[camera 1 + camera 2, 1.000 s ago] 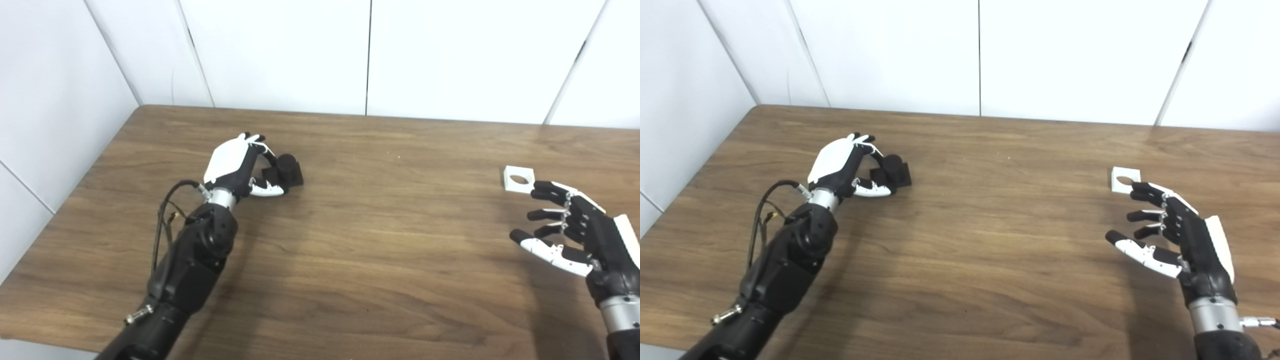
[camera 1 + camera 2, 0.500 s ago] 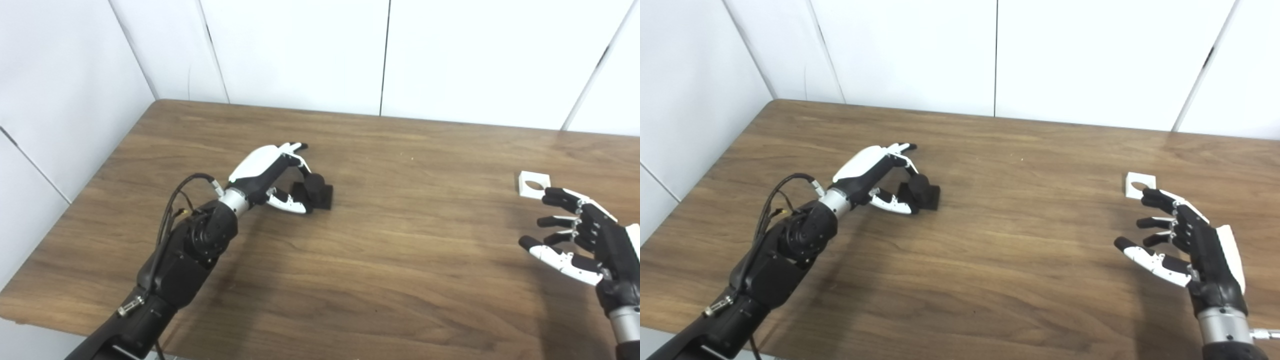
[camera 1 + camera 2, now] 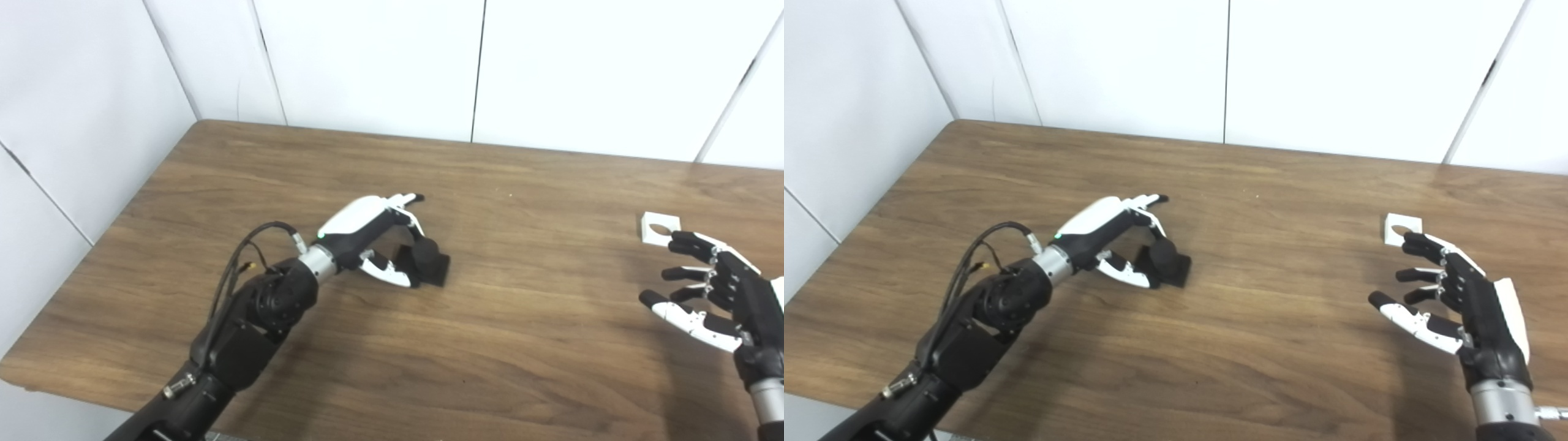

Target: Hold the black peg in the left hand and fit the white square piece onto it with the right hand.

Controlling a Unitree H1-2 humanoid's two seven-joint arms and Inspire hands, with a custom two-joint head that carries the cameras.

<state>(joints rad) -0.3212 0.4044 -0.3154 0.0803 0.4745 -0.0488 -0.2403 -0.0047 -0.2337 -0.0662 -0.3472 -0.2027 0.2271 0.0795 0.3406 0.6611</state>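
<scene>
Where white wall panels meet in a corner, a brown wood-grain table carries everything. On it, the left hand has fingers and thumb curled around the matte black peg, a round post on a square base, gripping it. Well apart, the right hand hovers spread and empty, its fingertips just beside the flat white square piece with a round hole.

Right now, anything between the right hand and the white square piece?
Nothing visible. The white square piece lies on bare table just past the open right hand, whose fingers reach almost to its near edge.
</scene>
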